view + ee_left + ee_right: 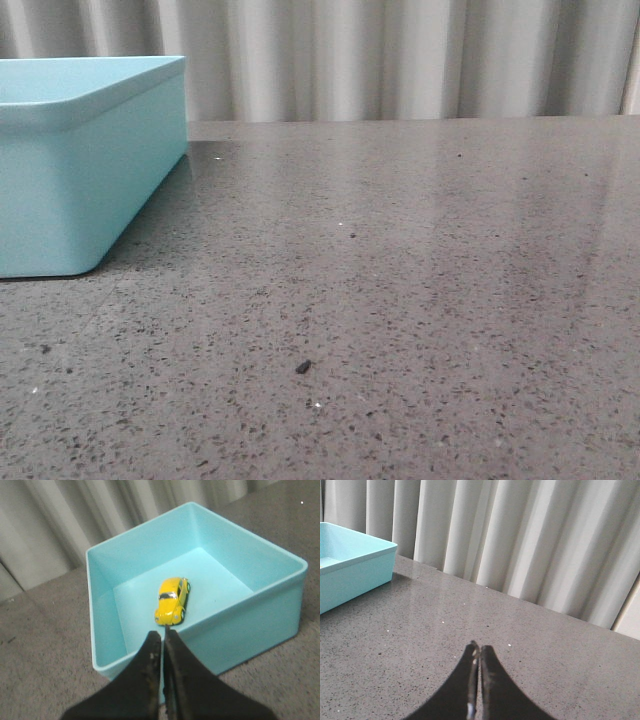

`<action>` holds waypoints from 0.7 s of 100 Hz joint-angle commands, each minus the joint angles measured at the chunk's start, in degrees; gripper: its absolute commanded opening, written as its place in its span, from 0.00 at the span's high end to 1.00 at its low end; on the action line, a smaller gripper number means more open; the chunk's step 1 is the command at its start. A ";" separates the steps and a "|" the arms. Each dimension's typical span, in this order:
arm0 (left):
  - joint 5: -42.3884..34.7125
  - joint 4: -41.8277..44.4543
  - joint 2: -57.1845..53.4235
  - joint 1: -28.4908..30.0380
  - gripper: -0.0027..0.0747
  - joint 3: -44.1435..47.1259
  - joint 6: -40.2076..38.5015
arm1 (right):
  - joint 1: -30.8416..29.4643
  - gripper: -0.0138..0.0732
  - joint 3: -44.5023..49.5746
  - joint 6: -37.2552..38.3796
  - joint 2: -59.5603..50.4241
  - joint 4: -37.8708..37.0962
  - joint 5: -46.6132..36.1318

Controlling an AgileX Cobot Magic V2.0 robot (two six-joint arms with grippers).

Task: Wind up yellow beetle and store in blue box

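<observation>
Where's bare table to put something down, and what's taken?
Free: the grey table from the blue box rightward, back to the curtain; only a small dark speck there. Taken: front view's left edge, the box, with the yellow beetle inside.

We're seeing neither arm in the front view. Left gripper [162, 640] is sitting with its dark fingers [150, 665] pressed together, gripping nothing. Right gripper [478, 652] is doing likewise, tips touching, empty.
</observation>
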 commanded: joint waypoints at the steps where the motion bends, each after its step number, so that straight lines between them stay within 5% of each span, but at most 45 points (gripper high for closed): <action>1: -15.99 -0.09 -2.30 -0.37 0.99 3.86 -0.46 | 0.12 0.89 -1.20 -0.32 0.94 -0.93 -4.85; 12: -26.98 4.22 -5.69 0.15 0.99 11.61 -10.79 | 0.12 0.89 -1.20 -0.32 0.94 -0.93 -4.85; 25: -31.02 10.75 -8.04 1.31 0.99 18.97 -27.40 | 0.12 0.89 -1.20 -0.32 0.94 -0.93 -4.85; 70: -26.28 5.41 -11.08 1.84 0.99 32.00 -31.58 | 0.12 0.89 -1.11 -0.32 0.94 -0.93 -4.75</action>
